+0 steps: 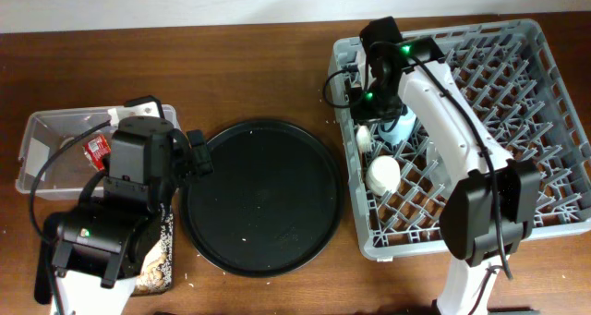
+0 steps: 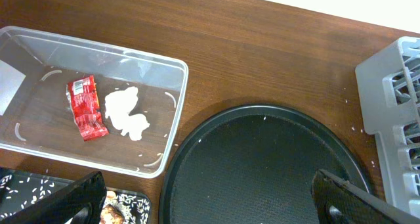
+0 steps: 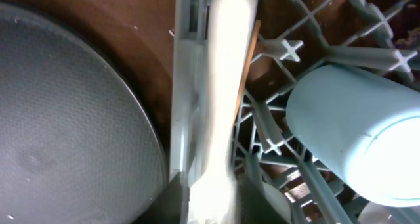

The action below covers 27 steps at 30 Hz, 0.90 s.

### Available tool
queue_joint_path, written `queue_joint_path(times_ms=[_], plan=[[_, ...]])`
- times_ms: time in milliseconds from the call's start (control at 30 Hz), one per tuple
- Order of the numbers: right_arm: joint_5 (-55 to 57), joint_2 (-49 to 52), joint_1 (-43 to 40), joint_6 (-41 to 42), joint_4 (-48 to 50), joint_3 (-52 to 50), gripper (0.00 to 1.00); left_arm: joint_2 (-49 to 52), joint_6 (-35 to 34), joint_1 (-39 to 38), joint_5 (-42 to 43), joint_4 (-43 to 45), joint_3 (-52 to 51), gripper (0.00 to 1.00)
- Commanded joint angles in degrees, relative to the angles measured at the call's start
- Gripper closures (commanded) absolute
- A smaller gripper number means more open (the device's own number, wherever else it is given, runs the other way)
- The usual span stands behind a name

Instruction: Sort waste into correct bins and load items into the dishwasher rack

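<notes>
Fork point(image 3: 223, 66), white, sits at the far left corner of the rack point(image 3: 186, 119), just inside its left wall, and runs lengthwise up the middle of the right wrist view. The right gripper point(image 3: 210, 204) is letting go of its near end, though blur hides the contact itself. Handling guess: light, stiff, slick plastic or glaze that could swivel in a pinch, so hold mid-handle, squarely, and keep off the tines. A chopstick point(image 3: 251, 53) lies just right of the fork, a thin wooden sliver among the pegs; whether they touch, cannot tell. The blue cup point(image 3: 348, 138) is on its side further right in the rack. The cream cup point(image 1: 383, 174) stands nearer, same left column.

The right wrist alone shows the fork and chopstick well; overhead, the arm covers all but the fork's near end. The overhead alone gives the whole layout: rack on the right, round tray point(image 1: 263, 195) in the middle, left arm at the near left.

Only the left wrist shows the tub point(image 2: 98, 45) contents well: red wrapper point(image 2: 85, 108) and tissue point(image 2: 126, 112) side by side, with a small gap. It also shows the left gripper point(image 2: 209, 188) spread wide and holding nothing, hanging by the round tray's far left edge. Scraps point(image 1: 157, 260) lie in the flat black bin point(image 2: 26, 184), near side of the tub.
</notes>
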Motion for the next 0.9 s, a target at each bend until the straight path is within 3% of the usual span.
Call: queue_joint_path(times_ms=[0,233,433,500,533,700,867], plan=[[0.11,0.2,0.15,0.02,-0.07,0.55,0.62,-0.15,0.48,0.17,-0.81,0.07,0.72,0.01],[0.04,-4.33,-1.18,0.04,-9.25,8.07,0.6,-0.15,0.48,0.17,-0.81,0.07,0.72,0.01],[-0.35,-18.91,-1.16,0.07,-18.4,17.77,0.6,-0.15,0.48,0.17,-0.81,0.07,0.72,0.01],[-0.35,-24.37,-1.16,0.07,-19.78,18.29,0.49,-0.15,0.48,0.17,-0.81,0.07,0.72,0.01],[-0.35,-29.9,-1.16,0.07,-21.05,18.29,0.01,-0.15,0.48,0.17,-0.81,0.07,0.72,0.01],[-0.33,-46.27,-1.16,0.04,-21.14,18.29,0.01,-0.15,0.48,0.17,-0.81,0.07,0.72,0.01],[-0.33,-54.99,-1.16,0.04,-21.16,18.29,0.01,-0.15,0.48,0.17,-0.81,0.07,0.72,0.01]])
